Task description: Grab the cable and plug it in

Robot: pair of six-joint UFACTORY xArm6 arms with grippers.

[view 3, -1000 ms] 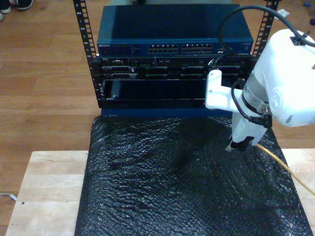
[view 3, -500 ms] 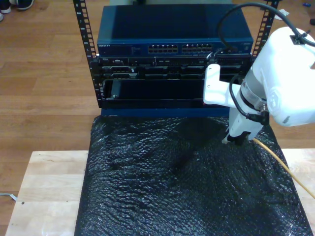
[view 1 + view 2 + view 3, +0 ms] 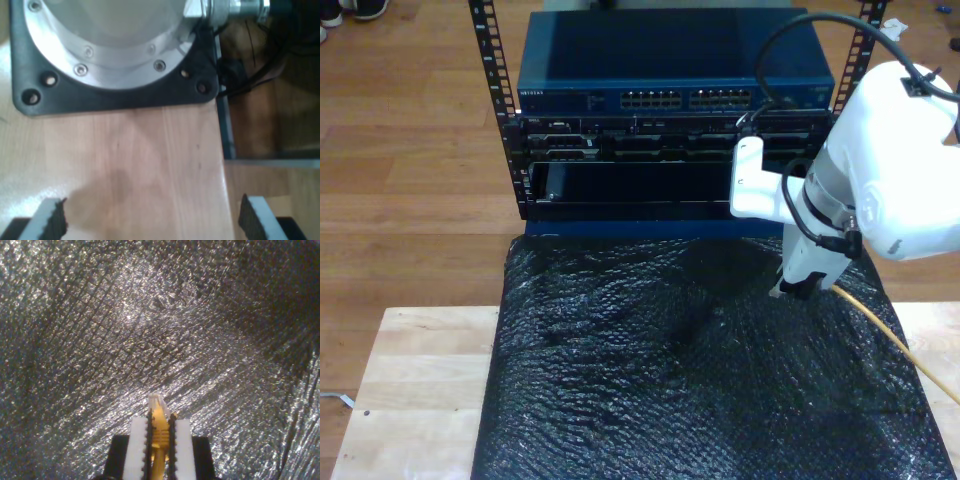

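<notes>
**Operator:** Cable (image 3: 159, 427) status at the fingers?

**Technician:** Clamped. My second gripper (image 3: 160, 432) has its ribbed pads (image 3: 138, 445) closed narrow on the yellow-orange jacket, and the clear plug (image 3: 157, 402) sticks out just past the pad tips. The plug's contacts and latch are too blurred to read. The cable's run behind the pads is cut off by the frame edge.

**Operator:** And in the exterior view?

**Technician:** My second gripper (image 3: 794, 290) hangs over the black crinkled mat (image 3: 650, 380), at about 3 o'clock from the mat's centre. Its fingertips are dark against the dark mat, but they do not touch it. The cable (image 3: 890, 335) trails from the gripper toward 4 o'clock and runs off the frame. The white arm (image 3: 895, 180) hides the point where the cable enters the fingers.

**Operator:** Where is the rack?

**Technician:** At 12 o'clock from the mat: a blue switch (image 3: 675, 75) with two banks of ports (image 3: 688, 99), and dark units below. The ports are too small to tell apart.

**Operator:** My first gripper (image 3: 152, 220)?

**Technician:** Fingers wide apart, nothing between them. Only the pad tips (image 3: 250, 220) show; the rest is cropped. Beyond them lie a wooden tabletop (image 3: 150, 160) and a round metal base (image 3: 110, 45) on a black plate.
</notes>
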